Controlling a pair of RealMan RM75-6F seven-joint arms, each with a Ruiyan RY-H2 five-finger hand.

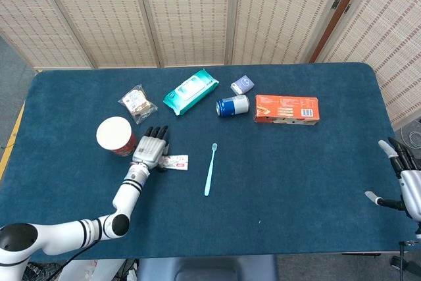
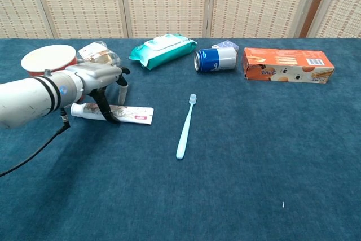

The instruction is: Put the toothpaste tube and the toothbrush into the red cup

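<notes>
Head view first: the left hand (image 1: 150, 149) hangs over the cap half of the toothpaste tube (image 1: 173, 162), fingers spread and pointing away from the robot; whether they grip the tube cannot be told from above. The tube lies flat, its long axis crosswise, its flat end sticking out to the hand's right. The red cup (image 1: 116, 135) stands upright just to the hand's left, with nothing visibly in it. The toothbrush (image 1: 209, 170) lies further right, lengthwise, bristles pointing away. The right hand (image 1: 404, 182) hangs open above the table, fingers apart, at its far right edge.

Chest view: the left hand (image 2: 98, 82) arches over the toothpaste tube (image 2: 121, 114), fingertips down on both sides, not closed on it. The tube's cap points toward the red cup (image 2: 48, 60). Neither item is in the cup yet; the toothbrush (image 2: 186, 126) is untouched.
</notes>
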